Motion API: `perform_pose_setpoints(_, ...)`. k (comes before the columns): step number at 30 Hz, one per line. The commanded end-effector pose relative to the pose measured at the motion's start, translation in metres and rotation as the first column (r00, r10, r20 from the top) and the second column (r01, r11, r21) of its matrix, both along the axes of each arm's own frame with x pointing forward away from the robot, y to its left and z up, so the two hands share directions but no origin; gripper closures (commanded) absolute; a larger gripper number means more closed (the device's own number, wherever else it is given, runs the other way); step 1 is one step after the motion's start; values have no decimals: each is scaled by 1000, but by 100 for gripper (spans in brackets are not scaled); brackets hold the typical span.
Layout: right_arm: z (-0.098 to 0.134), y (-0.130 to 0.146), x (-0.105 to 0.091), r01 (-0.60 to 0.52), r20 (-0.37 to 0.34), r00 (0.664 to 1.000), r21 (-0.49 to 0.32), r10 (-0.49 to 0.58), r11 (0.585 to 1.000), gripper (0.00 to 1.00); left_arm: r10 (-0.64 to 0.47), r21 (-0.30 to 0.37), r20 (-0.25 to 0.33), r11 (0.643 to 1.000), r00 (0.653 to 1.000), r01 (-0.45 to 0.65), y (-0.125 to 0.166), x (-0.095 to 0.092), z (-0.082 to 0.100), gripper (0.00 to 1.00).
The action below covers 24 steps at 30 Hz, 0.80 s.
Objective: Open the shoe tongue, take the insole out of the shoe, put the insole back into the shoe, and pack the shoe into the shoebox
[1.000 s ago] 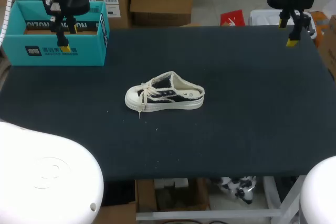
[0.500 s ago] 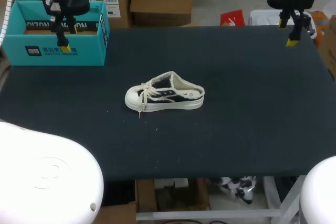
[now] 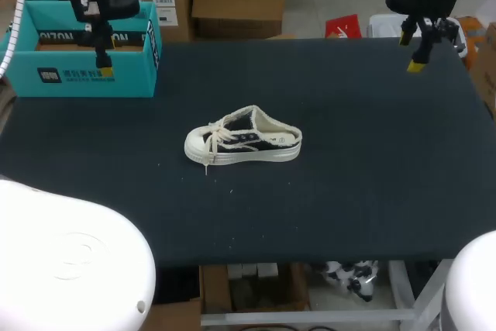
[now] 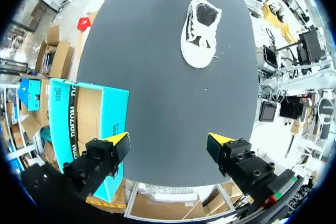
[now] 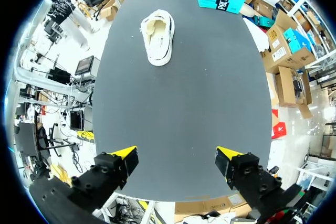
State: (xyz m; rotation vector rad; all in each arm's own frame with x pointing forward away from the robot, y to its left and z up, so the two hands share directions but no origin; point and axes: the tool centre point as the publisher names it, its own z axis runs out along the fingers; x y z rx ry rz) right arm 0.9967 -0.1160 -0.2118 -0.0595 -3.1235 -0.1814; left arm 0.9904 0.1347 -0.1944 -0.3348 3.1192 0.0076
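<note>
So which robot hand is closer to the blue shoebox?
Left. The left gripper hangs over the shoebox at the far left corner of the table. The right gripper is over the far right corner, a whole table-width away.

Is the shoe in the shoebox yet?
No, the shoe stands on the table, well apart from the teal shoebox.

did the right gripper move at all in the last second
Yes. The right gripper has shifted slightly left, away from the far right corner of the table and toward the side where the shoe lies.
</note>
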Motion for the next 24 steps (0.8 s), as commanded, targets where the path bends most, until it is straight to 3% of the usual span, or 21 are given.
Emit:
perform_pose_setpoints(1, -17, 15, -9, 9, 28, 1000, 41, -11, 999, 0, 109, 13, 7, 994, 994, -109, -13, -9, 0, 0)
perform_pose_setpoints(2, -22, 19, -9, 18, 40, 999, 72, -21, 997, 0, 147, 29, 21, 989, 989, -148, -17, -13, -2, 0)
perform_pose_setpoints(6, -36, 44, -16, 32, 60, 997, 138, -41, 990, 0, 250, -8, -12, 968, 968, -250, -28, -24, -6, 0)
perform_pose_setpoints(11, -56, 70, -23, 54, 62, 996, 211, -69, 976, 0, 382, -7, 12, 924, 924, -382, -39, -34, -13, 0)
perform_pose_setpoints(12, -60, 74, -25, 58, 60, 995, 234, -74, 971, 0, 396, -18, -11, 918, 918, -396, -40, -35, -14, 0)
perform_pose_setpoints(14, -69, 85, -28, 64, 43, 996, 246, -76, 967, 0, 455, 5, 33, 890, 890, -456, -44, -38, -15, 0)
perform_pose_setpoints(15, -72, 90, -30, 67, 30, 997, 259, -77, 964, 0, 447, 3, -7, 895, 895, -447, -46, -41, -16, 0)
perform_pose_setpoints(16, -76, 95, -31, 58, 18, 998, 278, -66, 959, 0, 450, 30, 21, 892, 893, -450, -48, -43, -17, 0)
perform_pose_setpoints(24, -76, 95, -31, 58, 18, 998, 278, -66, 959, 0, 450, 30, 21, 892, 893, -450, -48, -43, -17, 0)
